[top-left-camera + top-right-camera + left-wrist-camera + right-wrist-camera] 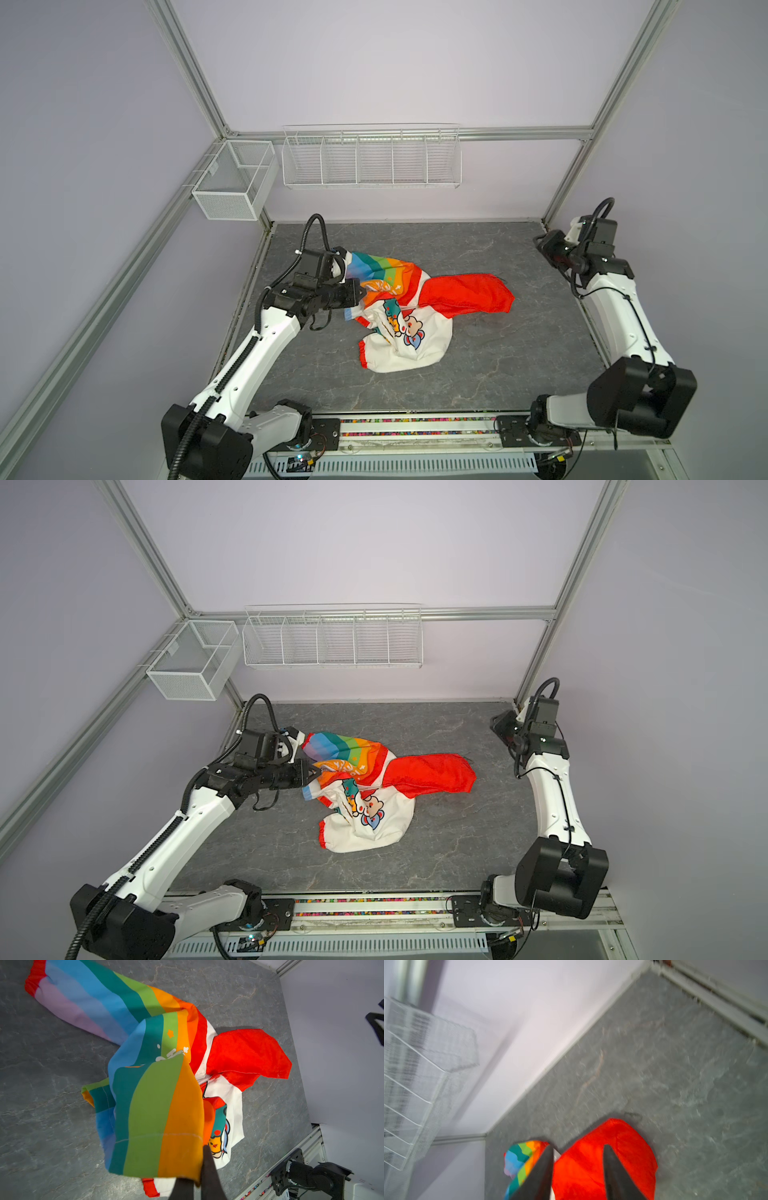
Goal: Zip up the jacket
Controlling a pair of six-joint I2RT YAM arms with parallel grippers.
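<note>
Where the jacket (pixel 409 336) lies: crumpled in the middle of the grey table (pixel 478 386), nowhere near spread flat.
Hood (pixel 467 293): red, flopped out toward the right arm's side, resting on the table.
Rainbow half (pixel 384 270): bunched up on the left, with a striped sleeve trailing toward the back wall.
White half (pixel 374 825): cartoon animals facing up, nearest the front edge.
Left gripper (pixel 199 1167): pinched tight on a fold of rainbow fabric, green and orange stripes draping over the fingers.
Right gripper (pixel 578 1147): fingers spread, nothing between them; in both top views it sits at the far right corner, well apart from the jacket.
</note>
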